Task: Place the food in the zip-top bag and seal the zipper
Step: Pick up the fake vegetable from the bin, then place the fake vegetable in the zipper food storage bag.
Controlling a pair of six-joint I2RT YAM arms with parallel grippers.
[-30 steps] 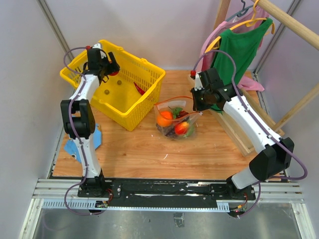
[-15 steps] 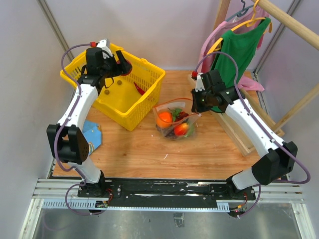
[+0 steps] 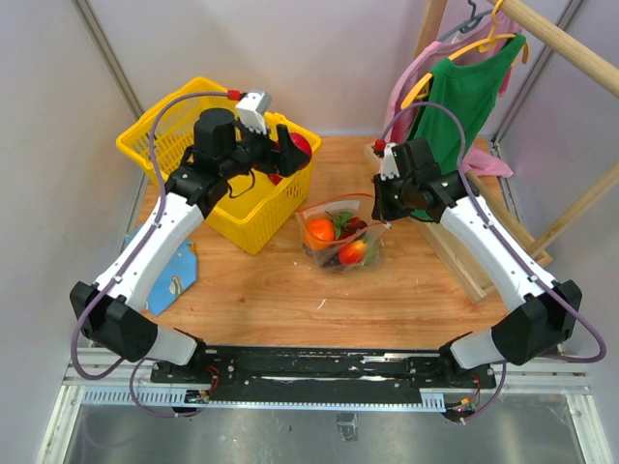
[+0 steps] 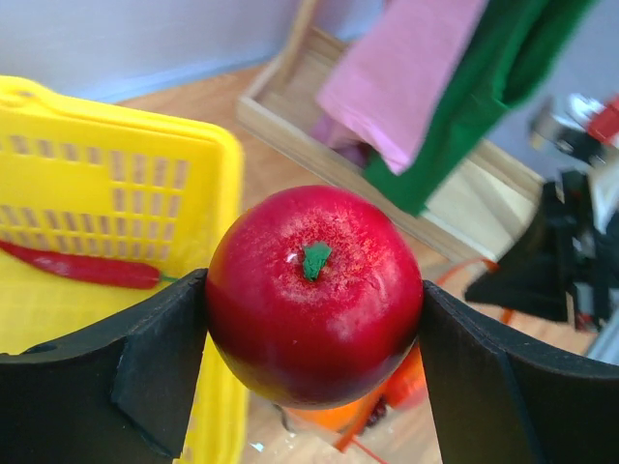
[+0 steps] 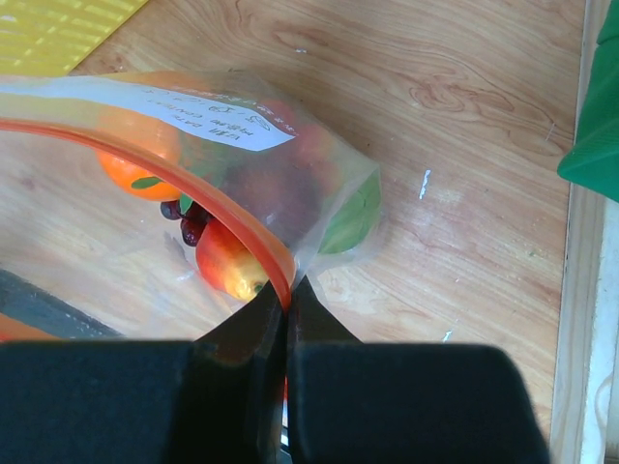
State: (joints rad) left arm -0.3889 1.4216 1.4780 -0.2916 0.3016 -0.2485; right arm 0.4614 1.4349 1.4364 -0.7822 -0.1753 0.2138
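Clamped in left gripper (image 4: 314, 319), red apple (image 4: 314, 275) half hidden from above, right gripper (image 5: 287, 295) pinching bag (image 5: 324, 159) zipper (image 5: 208, 200), pinch clear only at wrist

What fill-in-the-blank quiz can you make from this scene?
1. The left hand holds a red ____.
2. The right hand is shut on the bag's orange ____.
3. A chili lies in the ____ basket.
Missing words: apple; zipper; yellow.
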